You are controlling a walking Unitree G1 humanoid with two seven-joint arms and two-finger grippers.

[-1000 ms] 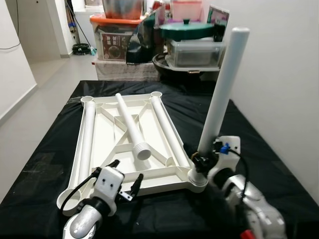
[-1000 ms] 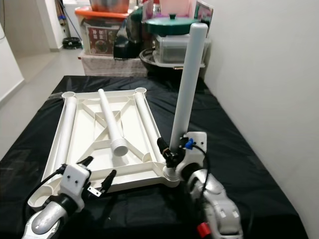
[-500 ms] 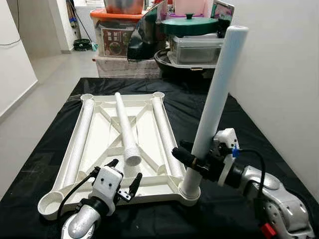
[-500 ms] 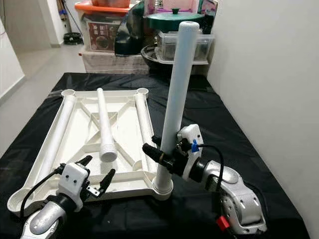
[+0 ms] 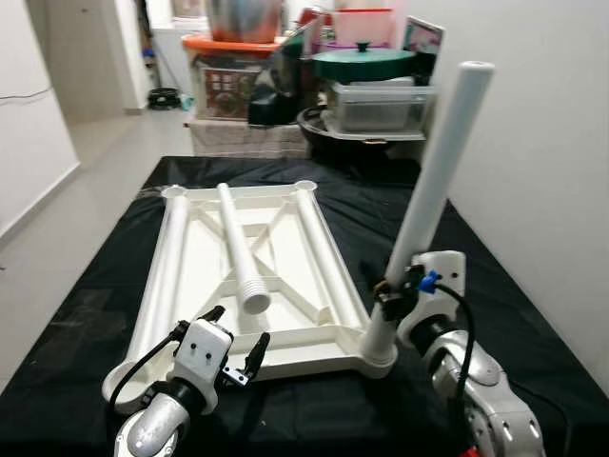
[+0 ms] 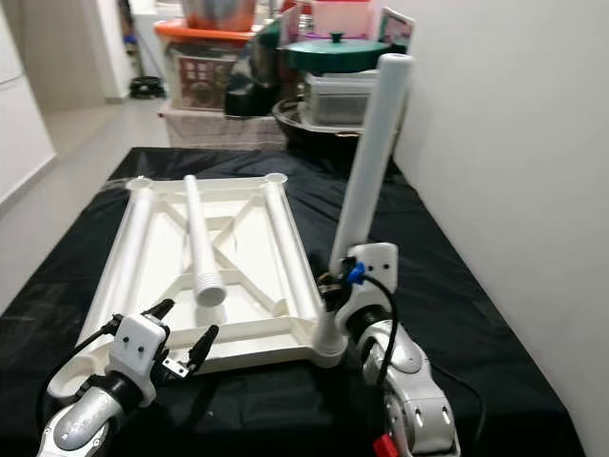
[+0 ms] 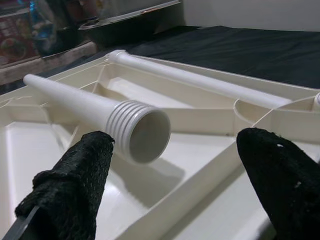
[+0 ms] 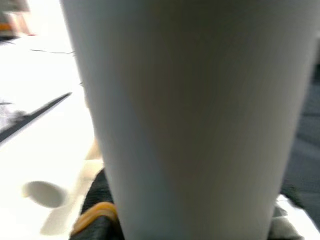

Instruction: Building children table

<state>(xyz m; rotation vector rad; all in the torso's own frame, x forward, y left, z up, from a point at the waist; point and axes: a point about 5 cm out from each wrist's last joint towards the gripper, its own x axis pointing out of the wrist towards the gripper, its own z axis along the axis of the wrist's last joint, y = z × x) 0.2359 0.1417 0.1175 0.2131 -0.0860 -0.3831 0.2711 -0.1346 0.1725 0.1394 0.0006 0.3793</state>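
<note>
The white table top (image 5: 205,276) lies upside down on the black cloth. One white leg (image 5: 433,190) stands in the near right corner socket (image 5: 379,357), leaning a little right. My right gripper (image 5: 392,290) is shut on this leg low down, just above the socket; the same leg (image 8: 190,115) shows close up in the right wrist view. Three loose legs lie on the top: one along its left edge (image 5: 166,257), a middle leg (image 5: 240,249) with a threaded end (image 7: 135,132), and one on the right (image 5: 319,252). My left gripper (image 5: 236,347) hovers open at the near edge, its fingers (image 7: 75,185) facing the threaded end.
Storage boxes, a green-lidded pot and containers (image 5: 371,95) are stacked behind the table's far edge. A white wall (image 5: 552,143) runs close along the right. Bare floor (image 5: 86,162) lies to the left. Black cloth (image 5: 495,276) stays free to the right of the table top.
My right arm has swung back from the right side of the upright leg to its near side, still shut on it. The leg now leans more to the right. The camera shifted slightly.
</note>
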